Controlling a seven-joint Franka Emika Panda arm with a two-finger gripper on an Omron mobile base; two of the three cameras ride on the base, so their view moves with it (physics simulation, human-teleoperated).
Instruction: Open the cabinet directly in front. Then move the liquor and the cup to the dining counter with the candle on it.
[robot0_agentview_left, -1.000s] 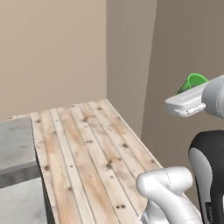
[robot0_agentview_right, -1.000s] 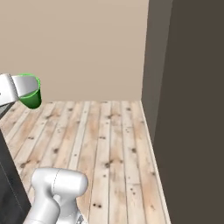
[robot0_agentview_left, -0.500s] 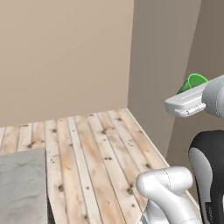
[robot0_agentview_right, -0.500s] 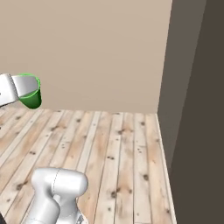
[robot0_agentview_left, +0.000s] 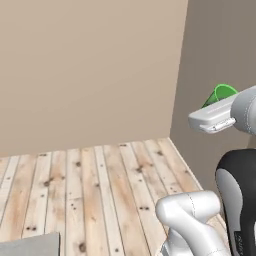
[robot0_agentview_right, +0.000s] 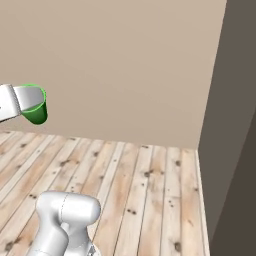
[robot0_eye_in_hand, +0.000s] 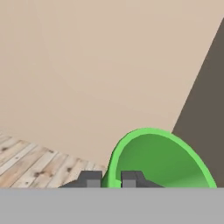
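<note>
The bright green cup (robot0_eye_in_hand: 157, 157) is pinched by its rim between my two dark fingertips in the hand view, so my gripper (robot0_eye_in_hand: 110, 179) is shut on it. In the left base view the cup (robot0_agentview_left: 219, 93) pokes up behind my white hand at the right edge. From the right base view the cup (robot0_agentview_right: 34, 106) hangs at the far left, high above the floor, held by the gripper (robot0_agentview_right: 24, 100). The cabinet, liquor, dining counter and candle are out of view.
A plain beige wall (robot0_agentview_right: 115, 65) faces me, meeting a dark grey-brown panel (robot0_agentview_right: 235, 120) on the right. Light wooden floor planks (robot0_agentview_left: 90, 190) run below. A grey corner (robot0_agentview_left: 30, 246) shows at the lower left of the left base view.
The whole scene has swung rightward in both base views as the base turns. The grey block has slid almost out at lower left. The cup stays in the same grip.
</note>
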